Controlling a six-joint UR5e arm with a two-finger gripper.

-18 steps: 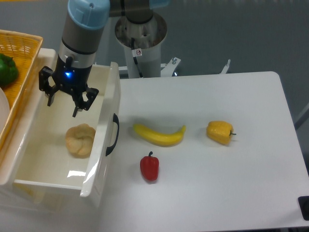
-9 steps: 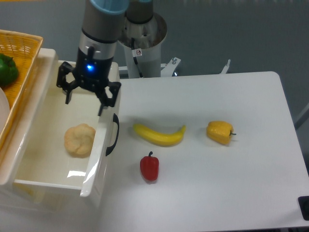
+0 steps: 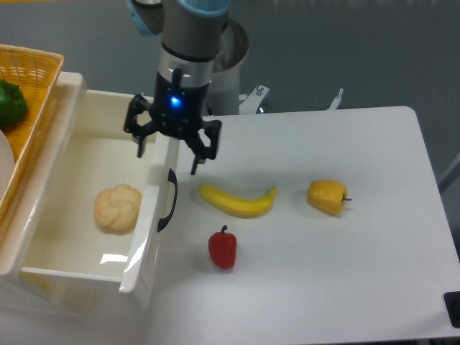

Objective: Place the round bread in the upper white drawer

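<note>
My end effector point(image 3: 168, 157) hangs above the front wall of the upper white drawer point(image 3: 153, 215), its fingers spread wide apart with nothing between them; one finger points down over the drawer's inside, the other over the table point(image 3: 345, 273) just past the wall. A blue light glows on my wrist above the fingers. The round bread point(image 3: 118, 208) lies on the drawer's floor, near the front wall and well below my fingers, touching nothing of mine. The drawer's black handle point(image 3: 169, 200) curves outward on the side facing the table. On the table just beyond the handle lies a banana point(image 3: 237, 200), and nearer the camera stands a red pepper point(image 3: 223, 248), close to the banana but apart from it. A yellow pepper point(image 3: 328, 196) sits farther along the table, well apart from both. At the far edge of the view, past the drawer, a wicker basket point(image 3: 32, 72) holds a green pepper point(image 3: 11, 102).
</note>
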